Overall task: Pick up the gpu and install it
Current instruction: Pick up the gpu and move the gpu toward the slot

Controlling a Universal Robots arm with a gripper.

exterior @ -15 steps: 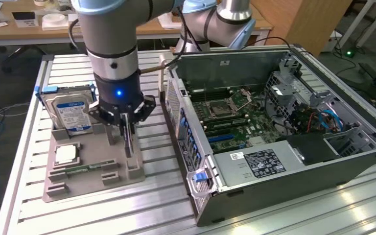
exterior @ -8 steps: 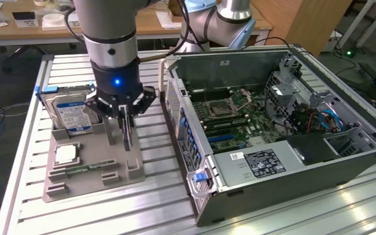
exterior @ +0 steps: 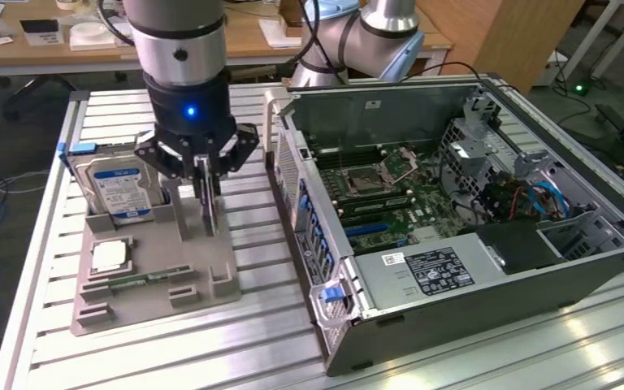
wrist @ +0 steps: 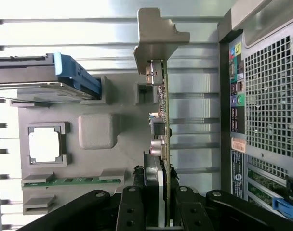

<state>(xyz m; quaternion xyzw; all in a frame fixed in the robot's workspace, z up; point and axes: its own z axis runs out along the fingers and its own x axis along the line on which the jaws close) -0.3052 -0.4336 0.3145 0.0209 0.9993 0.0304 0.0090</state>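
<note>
The gpu (exterior: 214, 214) hangs on edge above the grey holder tray (exterior: 198, 272), left of the open computer case (exterior: 572, 268) in the exterior view. In the wrist view the gpu (wrist: 164, 110) appears edge-on, its silvery end bracket (wrist: 156, 38) at the far end. My gripper (exterior: 207, 191) comes straight down over the card, its fingers closed in on both faces near the upper edge. Seen from the wrist, my gripper (wrist: 157, 211) clamps the card's thick fan section. The card is lifted out of the holder (wrist: 96, 130).
The tray holds an upright blue-labelled hard drive (exterior: 120, 188), a CPU chip (exterior: 110, 256) and a green memory stick (exterior: 144, 279). The case lies open with its motherboard (exterior: 399, 203) exposed. Its perforated rear panel (wrist: 274, 96) is close beside the card.
</note>
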